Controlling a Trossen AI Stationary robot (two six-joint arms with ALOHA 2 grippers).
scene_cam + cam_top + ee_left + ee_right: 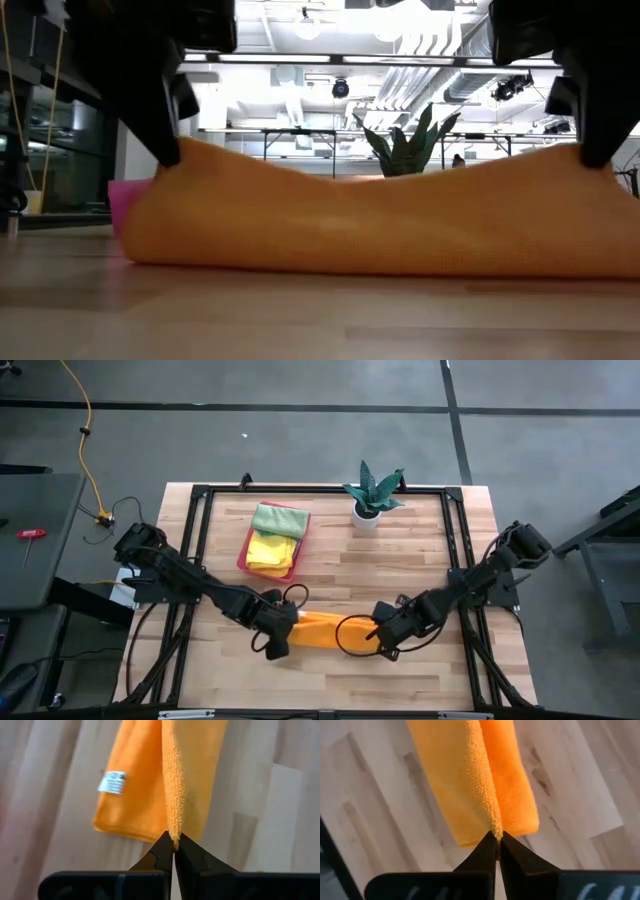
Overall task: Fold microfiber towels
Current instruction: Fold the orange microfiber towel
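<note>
On the near-left part of the table (330, 660), the left hand (278, 647) is pinching the left end of the orange towel (320, 632), its fingers pressed fully together on a thin ridge of cloth; the left wrist view is showing the fabric caught right at the fingertips (165, 851). That bite is looking shallow, so a sharp pull could be slipping the cloth out, and that end would be dropping and undoing the fold. A white label (112, 782) is lying on the lower layer, and a skewed carry could be leaving it and the edges misaligned.

The towel itself is lying along the near middle of the table, already doubled lengthwise and sagging between the two raised ends, with its belly resting on the wood in the low view (360, 230). If the hands are moving apart or at different speeds, the sag could be dragging and bunching.

Farther back, the pink tray (244, 556) is holding a yellow towel (270, 550) and a light green towel (280, 518), near a potted plant (372, 492); a wide swing could be brushing them.

On the right, the right hand (385, 645) is likewise clamped shut on the towel's other end, gripping only the fold's crest (495, 827), with the same risk of slipping.
</note>
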